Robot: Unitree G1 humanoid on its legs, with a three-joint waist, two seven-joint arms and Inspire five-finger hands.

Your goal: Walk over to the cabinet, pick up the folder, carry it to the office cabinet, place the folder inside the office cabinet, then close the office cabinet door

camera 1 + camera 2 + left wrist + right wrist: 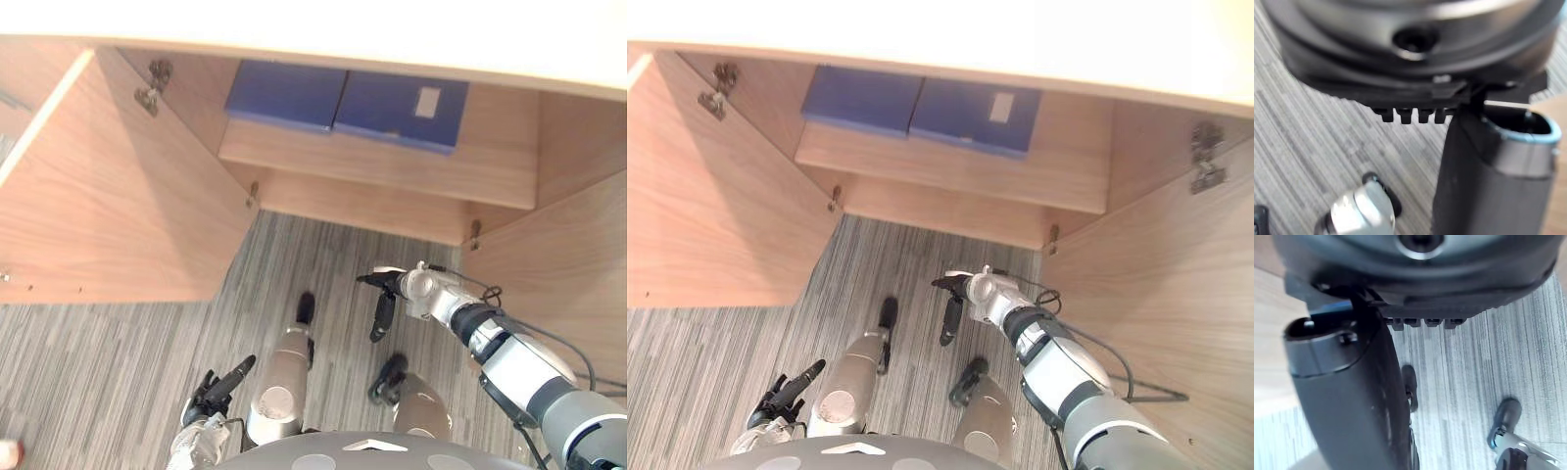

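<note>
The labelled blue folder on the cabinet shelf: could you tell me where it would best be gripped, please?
Probably by its near edge, coming from the front: the labelled blue folder lies flat on the shelf, the other folder lies close along its left side, and the cabinet top overhangs it.

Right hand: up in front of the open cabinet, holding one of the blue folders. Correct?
Wrong on the holding. The right hand is up in front of the open cabinet but holds nothing, its fingers hanging loose. Both blue folders lie on the shelf. The left eye view shows it.
</note>
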